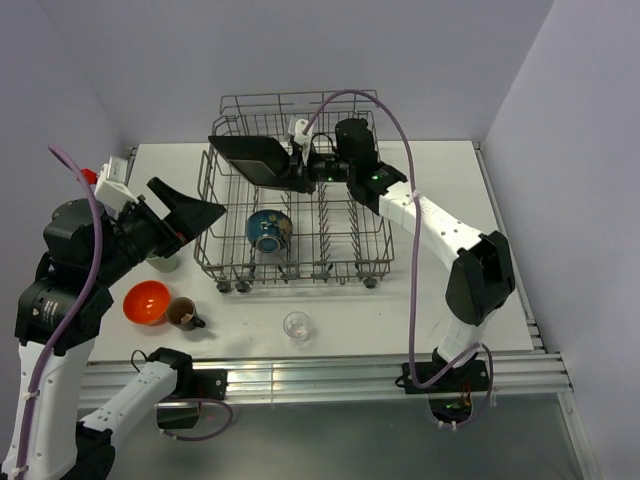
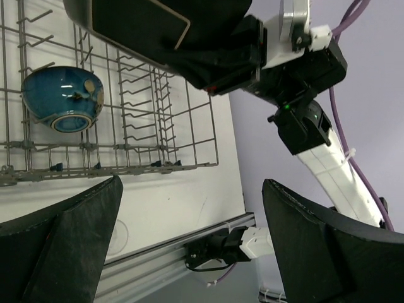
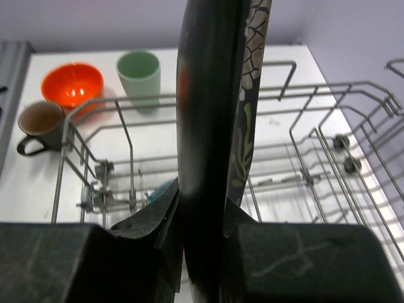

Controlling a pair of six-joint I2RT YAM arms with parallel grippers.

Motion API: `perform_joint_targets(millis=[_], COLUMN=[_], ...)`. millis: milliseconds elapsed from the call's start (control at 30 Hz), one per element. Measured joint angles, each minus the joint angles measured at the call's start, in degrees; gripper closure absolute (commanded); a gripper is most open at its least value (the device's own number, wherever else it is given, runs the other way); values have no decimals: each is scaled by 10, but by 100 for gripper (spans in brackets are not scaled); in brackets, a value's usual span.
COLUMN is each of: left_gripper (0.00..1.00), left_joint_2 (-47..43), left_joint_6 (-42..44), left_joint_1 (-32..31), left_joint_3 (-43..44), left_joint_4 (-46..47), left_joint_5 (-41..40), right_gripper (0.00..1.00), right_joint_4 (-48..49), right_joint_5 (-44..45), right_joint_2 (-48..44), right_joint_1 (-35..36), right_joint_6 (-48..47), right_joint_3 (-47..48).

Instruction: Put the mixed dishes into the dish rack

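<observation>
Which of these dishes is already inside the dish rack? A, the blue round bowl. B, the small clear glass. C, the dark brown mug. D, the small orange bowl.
A: the blue round bowl lies among the tines inside the dish rack, while the small orange bowl, dark brown mug and small clear glass stand on the table in front of it.

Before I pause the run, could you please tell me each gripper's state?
Left gripper: open, empty.
Right gripper: shut on the black square plate.
</observation>
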Motion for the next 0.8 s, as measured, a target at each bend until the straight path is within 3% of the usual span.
perform_joint_targets(millis=[400,800], left_gripper=[1,1], left_joint_2=[1,1], left_joint_6=[3,15], left_joint_1=[0,0], left_joint_3=[-5,2], left_joint_4=[-24,-54], left_joint_5=[2,-18], right_gripper=[100,100], right_joint_4=[196,294], right_joint_5=[-103,-153], right_joint_2=[142,242], right_joint_1=[-43,-76], right_joint_6=[186,285], right_joint_3=[20,113])
